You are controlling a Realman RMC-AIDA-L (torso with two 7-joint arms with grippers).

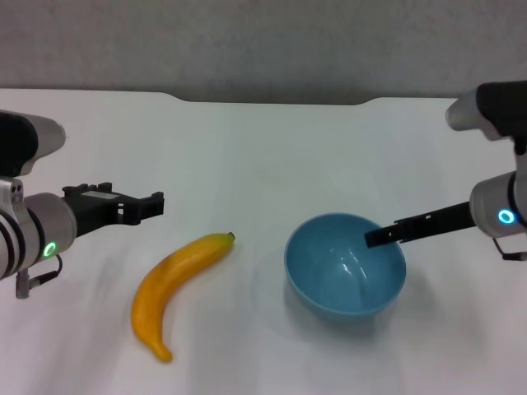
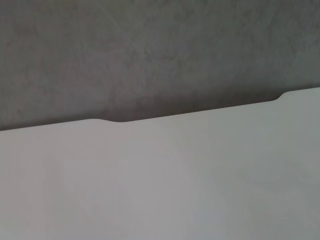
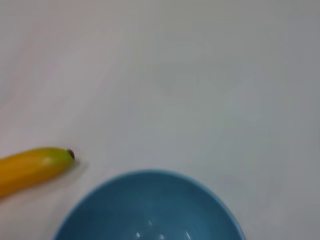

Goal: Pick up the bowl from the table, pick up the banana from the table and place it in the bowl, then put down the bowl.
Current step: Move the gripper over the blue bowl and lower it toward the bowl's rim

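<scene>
The light-blue bowl (image 1: 346, 267) stands on the white table (image 1: 263, 156), right of centre. It also shows in the right wrist view (image 3: 150, 210). The yellow-orange banana (image 1: 177, 288) lies on the table left of the bowl, dark stem tip towards it, and its stem end shows in the right wrist view (image 3: 30, 167). My right gripper (image 1: 372, 239) reaches in from the right, its dark tip at the bowl's right rim, over the inside. My left gripper (image 1: 156, 206) hovers at the left, above and behind the banana, apart from it.
The table's far edge has a shallow notch (image 1: 272, 100) with a grey wall behind it. The left wrist view shows only bare tabletop (image 2: 160, 185), the notch and the wall. Bare white table lies around the bowl and banana.
</scene>
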